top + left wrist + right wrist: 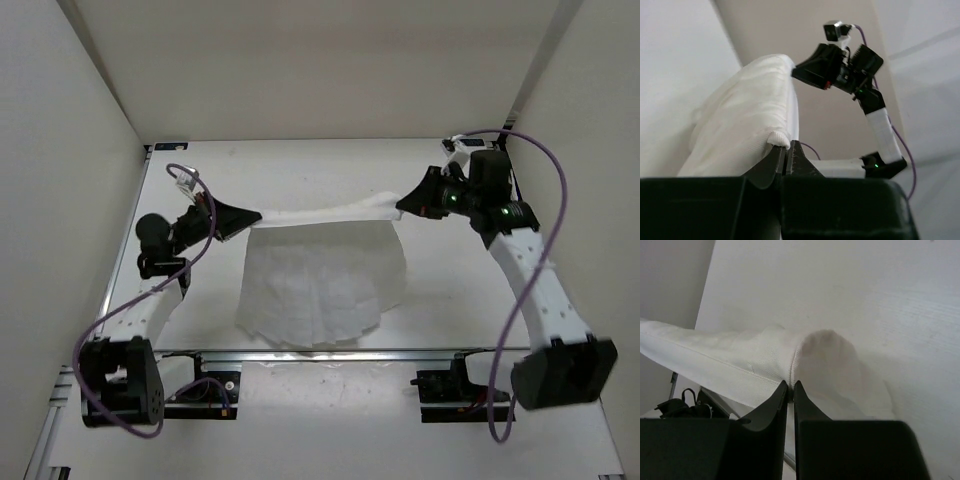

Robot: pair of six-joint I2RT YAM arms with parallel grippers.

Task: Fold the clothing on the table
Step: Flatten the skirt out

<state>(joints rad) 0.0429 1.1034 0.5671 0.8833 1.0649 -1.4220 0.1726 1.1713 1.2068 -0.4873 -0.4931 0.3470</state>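
The step in hand seems to be stretching the cloth before a fold. The clothing (320, 275) is over the middle of the desk (300, 165). Its upper edge is pulled into a tight band between the two arms, and the rest spreads toward the near edge. The left gripper (250, 217) is closed on the left end of this band. The right gripper (402, 207) is closed on the right end, with cloth bunched at its jaws. The next move probably needs both arms to travel together, so the band does not slip.
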